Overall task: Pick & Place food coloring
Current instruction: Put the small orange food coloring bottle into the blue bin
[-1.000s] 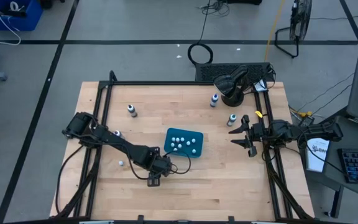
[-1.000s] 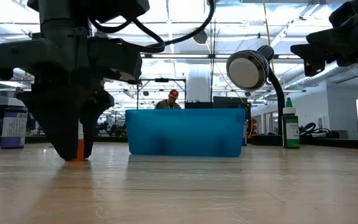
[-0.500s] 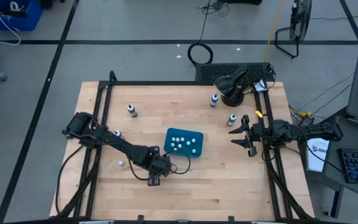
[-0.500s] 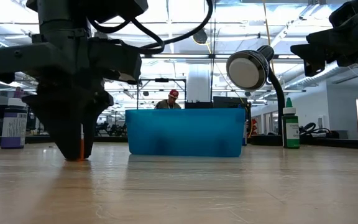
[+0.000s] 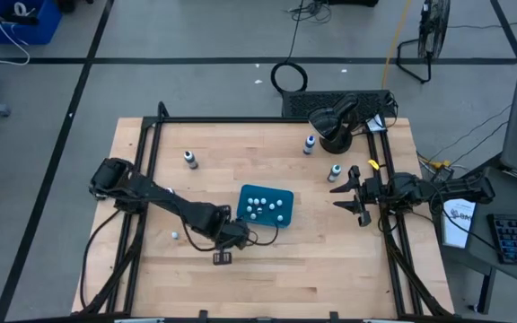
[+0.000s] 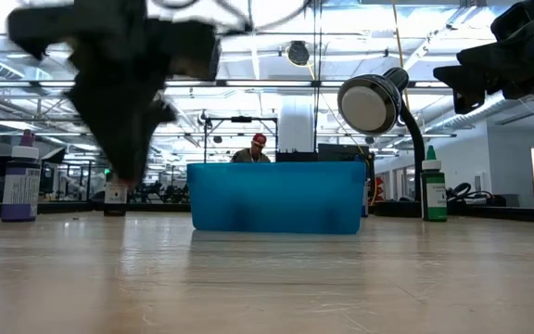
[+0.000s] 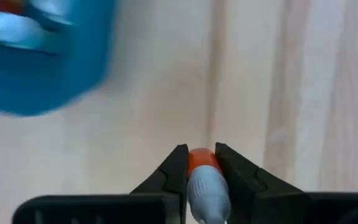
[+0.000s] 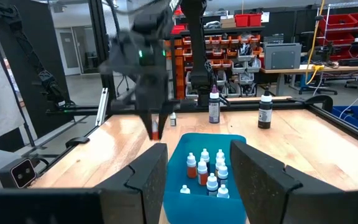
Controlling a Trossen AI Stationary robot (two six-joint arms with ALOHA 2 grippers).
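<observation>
My left gripper hangs above the table in front of the teal tray, shut on a tiny orange food coloring bottle with a pale cap. In the right wrist view the bottle shows below the blurred left gripper. The tray holds several white-capped dropper bottles standing upright. Another tiny bottle stands on the wood left of the arm. My right gripper waits open at the table's right edge, aimed level at the tray. My left gripper pinches the tiny bottle between its two fingers, which point down from above. They sit on opposite sides of the bottle at the top of its orange body. The pale cap reaches back between them. The bottle hangs upright, clear of the table.
Taller dark bottles with white caps stand on the wood at the far left and far right. A black round lamp-like object with a cable sits at the far right corner. A dark frame rail borders the table.
My left gripper has shut on the tiny orange bottle that stood on the table between its fingers. It has then risen straight up, drifting slightly toward the tray. The bottle has been lifted clear of the wood.
</observation>
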